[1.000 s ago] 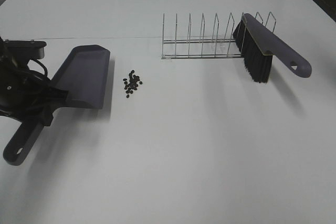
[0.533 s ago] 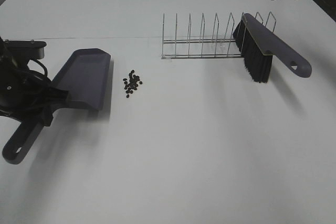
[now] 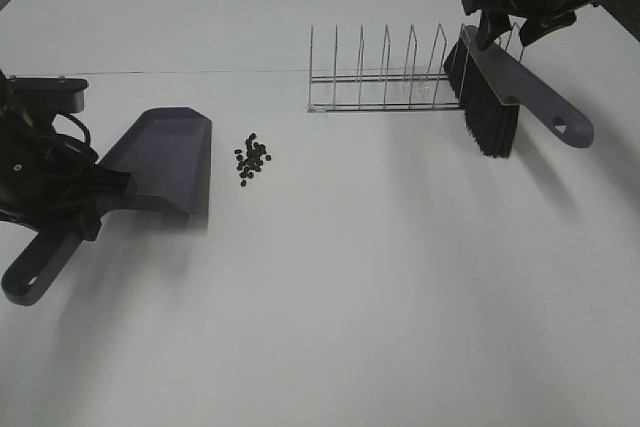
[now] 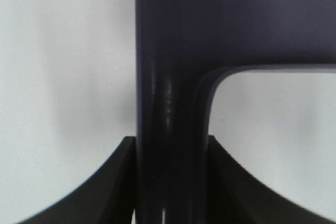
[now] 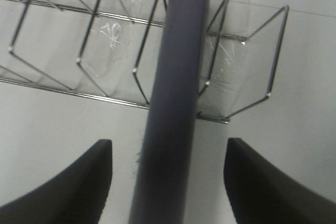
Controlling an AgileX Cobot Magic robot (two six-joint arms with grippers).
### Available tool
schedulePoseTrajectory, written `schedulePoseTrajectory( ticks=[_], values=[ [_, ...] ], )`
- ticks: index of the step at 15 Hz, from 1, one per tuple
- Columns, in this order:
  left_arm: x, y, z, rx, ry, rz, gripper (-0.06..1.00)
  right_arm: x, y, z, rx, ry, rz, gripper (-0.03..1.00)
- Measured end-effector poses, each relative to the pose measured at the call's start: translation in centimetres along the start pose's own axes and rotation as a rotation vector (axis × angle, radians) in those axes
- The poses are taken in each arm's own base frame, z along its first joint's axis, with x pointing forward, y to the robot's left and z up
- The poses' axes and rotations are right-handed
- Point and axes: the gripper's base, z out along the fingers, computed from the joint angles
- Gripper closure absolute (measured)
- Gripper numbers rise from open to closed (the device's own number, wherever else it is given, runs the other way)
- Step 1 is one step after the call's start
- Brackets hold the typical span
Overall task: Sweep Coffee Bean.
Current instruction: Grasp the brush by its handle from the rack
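Observation:
The coffee beans (image 3: 251,159) lie in a loose cluster on the white table, just right of the grey dustpan (image 3: 165,162). My left gripper (image 3: 98,199) is shut on the dustpan's handle, which fills the gap between the fingers in the left wrist view (image 4: 170,129). The brush (image 3: 505,87) leans with its dark bristles down against the right end of the wire rack (image 3: 390,82). My right gripper (image 3: 515,19) hovers open over the brush's upper end; in the right wrist view the brush back (image 5: 173,93) runs between the spread fingers (image 5: 79,187), apart from both.
The wire rack (image 5: 63,40) has several upright loops and stands at the back, right of centre. The brush handle with its hang hole (image 3: 560,127) sticks out to the right. The table edge and dark floor show at the far right.
My right arm came in from the upper right and dropped over the brush's top end. The dustpan shifted slightly toward the front in the left gripper. The beans have not moved.

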Motion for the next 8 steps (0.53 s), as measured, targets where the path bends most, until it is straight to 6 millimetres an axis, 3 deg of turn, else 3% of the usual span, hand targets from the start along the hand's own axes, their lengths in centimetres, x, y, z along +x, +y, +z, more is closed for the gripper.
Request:
schedulePoseTrajectory(
  ticks=[8],
  values=[
    [0.0,0.0,0.0,0.000,0.001,0.000,0.62,1.1,-0.2,4.2,0.019,0.027,0.001,0.45]
  ],
)
